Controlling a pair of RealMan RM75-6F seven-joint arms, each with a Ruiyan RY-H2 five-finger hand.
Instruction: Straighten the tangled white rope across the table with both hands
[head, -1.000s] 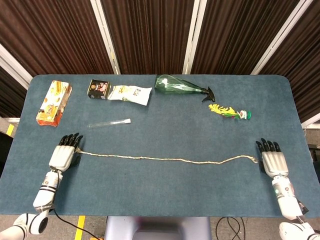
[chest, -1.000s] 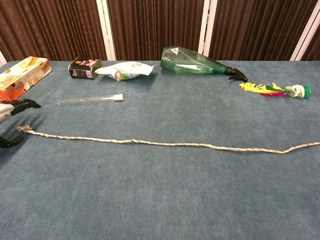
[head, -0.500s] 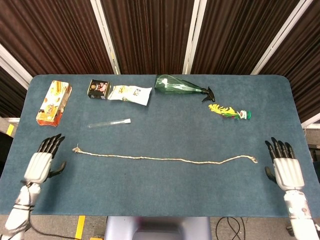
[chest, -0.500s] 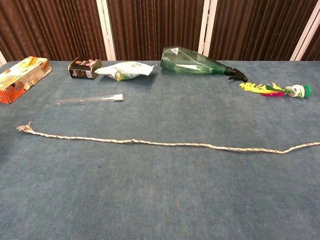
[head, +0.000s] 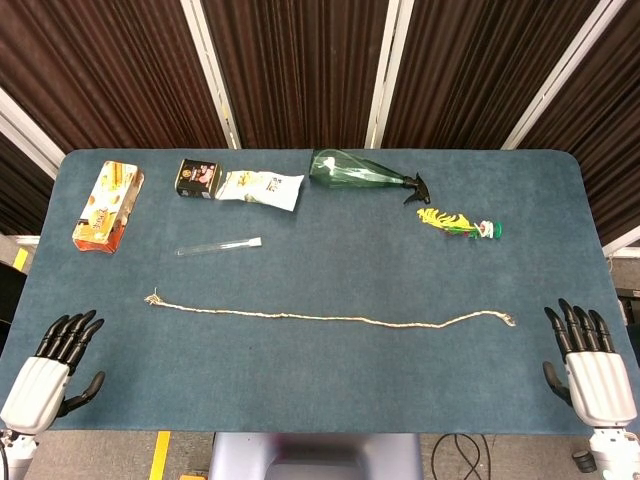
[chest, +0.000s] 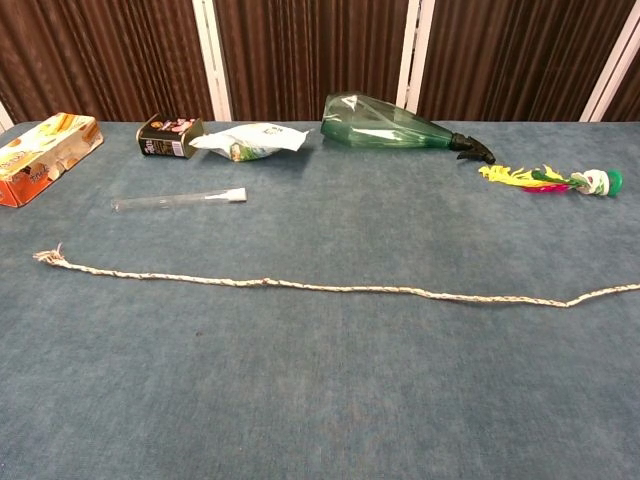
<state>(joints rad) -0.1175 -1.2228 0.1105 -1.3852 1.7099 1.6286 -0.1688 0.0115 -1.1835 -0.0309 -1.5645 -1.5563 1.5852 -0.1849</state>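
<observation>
The white rope (head: 330, 318) lies nearly straight across the blue table (head: 320, 390), from a frayed end at the left to a slight upward bend at the right. The chest view shows the same rope (chest: 320, 287) stretched from side to side. My left hand (head: 45, 375) hangs at the near left corner, fingers apart, holding nothing. At the near right corner my right hand (head: 592, 365) is likewise spread and holds nothing. Both hands are well clear of the rope's ends. Neither hand shows in the chest view.
Along the far side stand an orange box (head: 107, 205), a dark can (head: 198, 178), a white packet (head: 262, 187), a green spray bottle (head: 365, 173) and a yellow feather toy (head: 458, 224). A clear tube (head: 218, 245) lies just beyond the rope's left part.
Both hands have let go of the rope's ends and drawn back toward the near corners of the table. The rope has stayed where it lay.
</observation>
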